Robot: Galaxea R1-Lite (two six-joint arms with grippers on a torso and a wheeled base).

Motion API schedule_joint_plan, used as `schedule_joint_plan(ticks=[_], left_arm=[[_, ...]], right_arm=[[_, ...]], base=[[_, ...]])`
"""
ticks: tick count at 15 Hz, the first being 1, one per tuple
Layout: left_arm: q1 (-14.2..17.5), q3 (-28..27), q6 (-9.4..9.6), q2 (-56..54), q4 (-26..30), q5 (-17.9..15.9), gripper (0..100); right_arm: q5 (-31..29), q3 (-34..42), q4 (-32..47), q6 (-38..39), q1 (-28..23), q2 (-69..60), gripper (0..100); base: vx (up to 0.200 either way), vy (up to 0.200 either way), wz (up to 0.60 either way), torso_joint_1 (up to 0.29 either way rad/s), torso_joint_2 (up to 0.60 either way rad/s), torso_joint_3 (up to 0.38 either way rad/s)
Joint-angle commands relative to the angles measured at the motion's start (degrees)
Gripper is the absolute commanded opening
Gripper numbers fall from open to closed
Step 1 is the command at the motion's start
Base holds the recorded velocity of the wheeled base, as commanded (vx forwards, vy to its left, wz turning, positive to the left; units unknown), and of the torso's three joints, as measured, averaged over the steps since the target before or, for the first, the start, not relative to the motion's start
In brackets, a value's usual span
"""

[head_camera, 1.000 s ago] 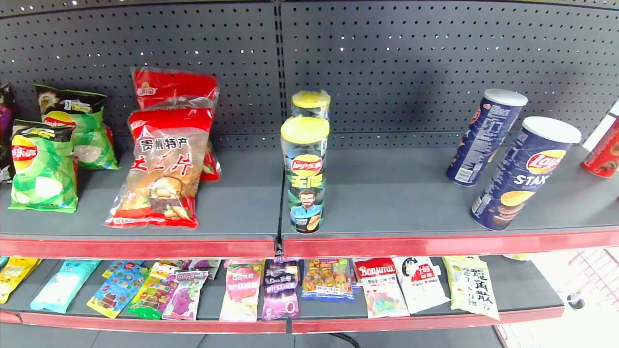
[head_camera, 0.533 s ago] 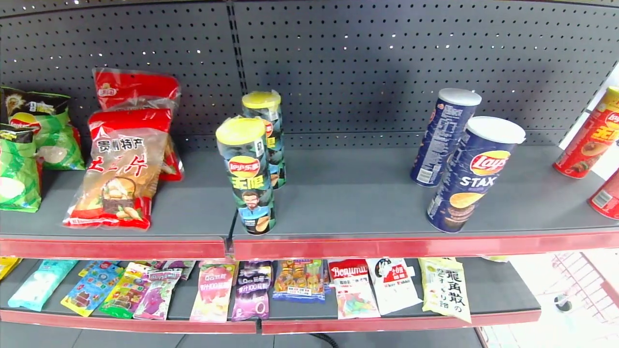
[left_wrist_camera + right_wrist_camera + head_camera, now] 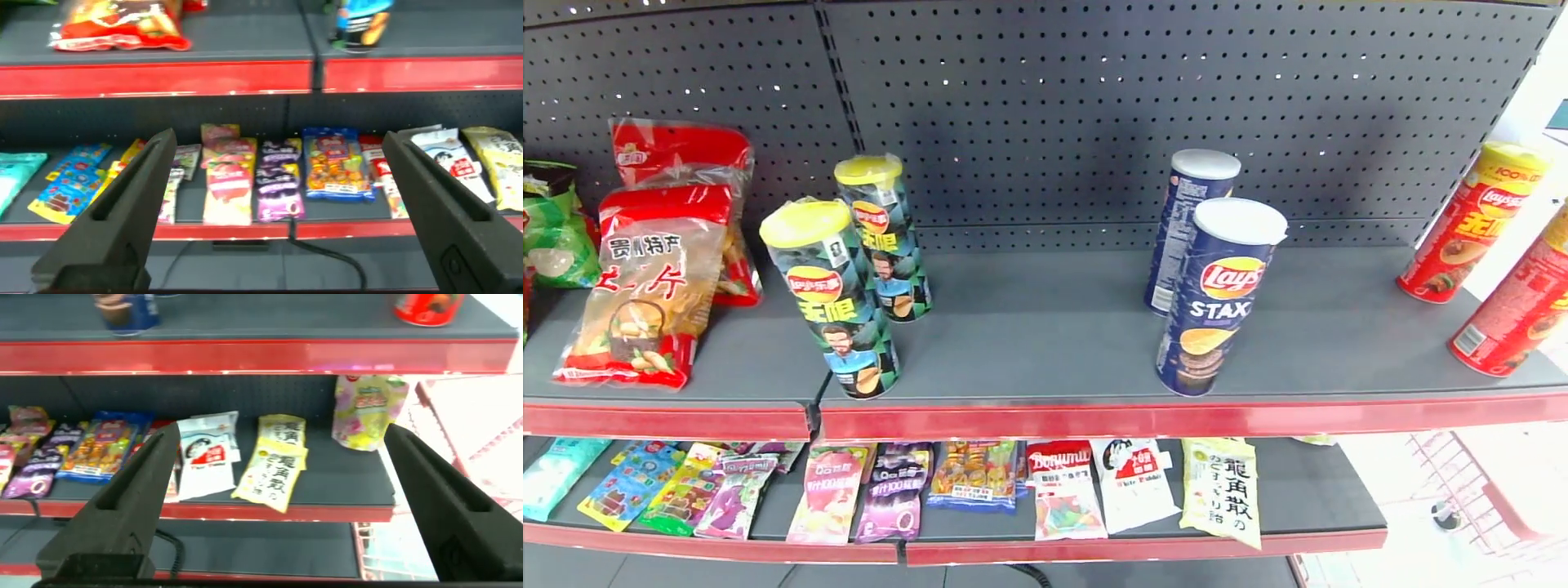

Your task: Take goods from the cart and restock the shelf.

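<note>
Both grippers are empty here: left gripper [image 3: 278,137] splayed wide, right gripper [image 3: 282,429] just as wide, both low and facing the lower shelf [image 3: 1307,490]. The goods to fetch? Probably by that red frame [image 3: 1482,490] down on the right, likely the cart. Danger ahead: the front cans stand right at the upper shelf [image 3: 1054,327] lip, so a careless placement could knock one off. Count: two yellow-lidded cans [image 3: 833,302], two blue cans [image 3: 1217,302], two red cans [image 3: 1462,220], two red snack bags [image 3: 645,286].

The upper shelf [image 3: 1054,327] holds two yellow-lidded cans [image 3: 833,298], two blue cans [image 3: 1217,294] and, at its right end, two red cans [image 3: 1462,220].
</note>
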Motion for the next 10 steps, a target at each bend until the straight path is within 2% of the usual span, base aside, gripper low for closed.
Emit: schedule_joint_plan(ticks=[1, 10], left_arm=[[0.0, 0.0, 0.00, 0.1, 0.0, 0.0, 100], [0.0, 0.0, 0.00, 0.1, 0.0, 0.0, 100]], right_arm=[[0.0, 0.0, 0.0, 0.0, 0.0, 0.0, 100], [0.0, 0.0, 0.0, 0.0, 0.0, 0.0, 100]], base=[[0.000, -0.200, 0.00, 0.007, 0.01, 0.007], [0.000, -0.200, 0.00, 0.001, 0.00, 0.005]])
